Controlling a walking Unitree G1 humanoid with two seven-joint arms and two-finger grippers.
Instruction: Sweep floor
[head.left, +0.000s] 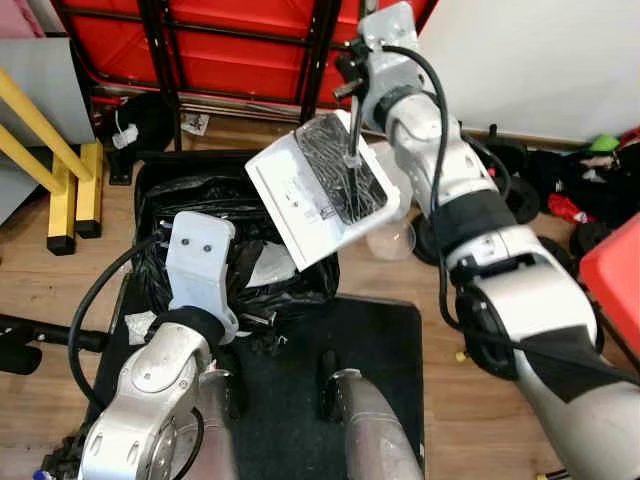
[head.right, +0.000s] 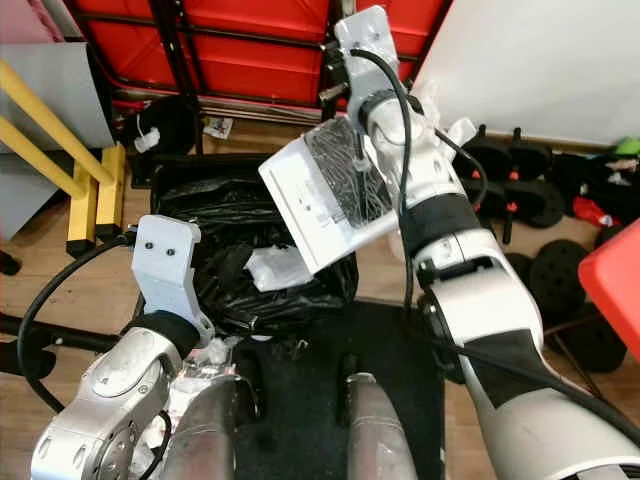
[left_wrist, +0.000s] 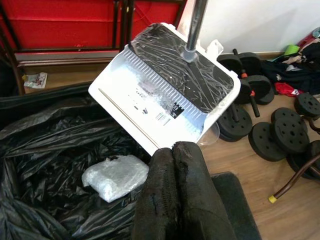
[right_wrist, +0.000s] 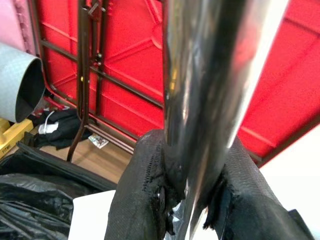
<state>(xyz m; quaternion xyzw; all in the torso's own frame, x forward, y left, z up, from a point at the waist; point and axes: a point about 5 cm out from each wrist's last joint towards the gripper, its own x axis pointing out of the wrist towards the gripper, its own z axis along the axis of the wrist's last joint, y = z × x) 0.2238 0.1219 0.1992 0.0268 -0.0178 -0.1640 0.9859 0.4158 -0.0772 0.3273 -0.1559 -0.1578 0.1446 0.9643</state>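
Left gripper (left_wrist: 172, 165) nearest lens, jaws pressed together, empty, held low beside bin bag (head.left: 200, 205). Dustpan (head.left: 320, 195) tipped over bag mouth — metal handle (right_wrist: 200, 100) clamped in right gripper (right_wrist: 192, 200), axis running up-and-away; wrapped wad (left_wrist: 115, 176) seen inside bag.

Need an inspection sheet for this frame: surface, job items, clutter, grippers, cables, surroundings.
Surface: wooden floor, black mat under the robot.
Job's things: white dustpan tilted over the black trash bag; a crumpled clear plastic wad lies in the bag.
Clutter: black weight plates, clothes by the wall.
Grippers: right gripper shut on the dustpan's metal handle; left gripper shut, empty, over the bag's edge.
Cables: black cable along the right arm, another beside the left.
Surroundings: red folded table, yellow frame, white wall.
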